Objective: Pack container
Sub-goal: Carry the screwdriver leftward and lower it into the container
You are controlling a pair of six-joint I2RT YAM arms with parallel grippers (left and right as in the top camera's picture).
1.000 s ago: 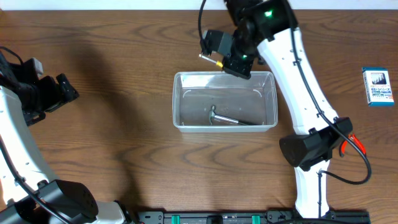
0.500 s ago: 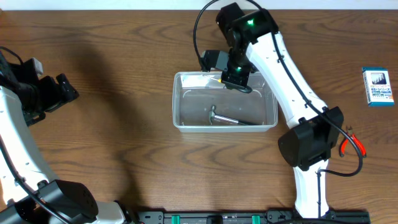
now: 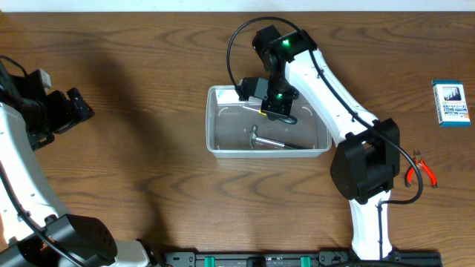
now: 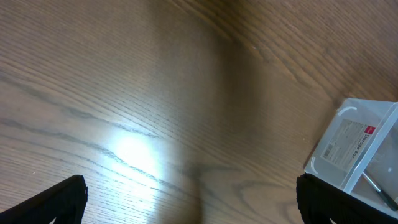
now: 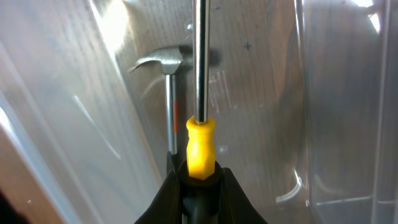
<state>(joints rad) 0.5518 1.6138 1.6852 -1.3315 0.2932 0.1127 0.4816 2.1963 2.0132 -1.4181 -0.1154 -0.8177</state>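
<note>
Looking down on the container (image 3: 230, 127): set flat on the table (image 3: 148, 163) near its middle, mouth up, long axis running left to right across the overhead view, parallel to the table's far edge. Holding a hammer (image 3: 273, 142) on its floor by the near wall, head to the left, handle trailing right. Over the far middle part of the bin, inside the rim's outline, finding the right gripper (image 3: 273, 106) clenched on a screwdriver (image 3: 250, 109), the thin shaft reaching toward the far-left corner. From the right wrist, seeing the fingers (image 5: 165, 199) pinched tight on the dark handle just behind the yellow collar, steel shaft pointing straight ahead over the clear floor, with the hammer just beside its line and see-through walls rising on either side. Cannot tell whether the tip touches the plastic. Around the bin, bare wood on all four sides. Well apart to the right, a blue and white box (image 3: 451, 103) by the table edge and red-handled pliers (image 3: 420, 169) near the right arm's base. Far to the left, the left gripper (image 3: 74, 107) spread wide and grasping nothing, with only one corner of the container showing from the left wrist.
</note>
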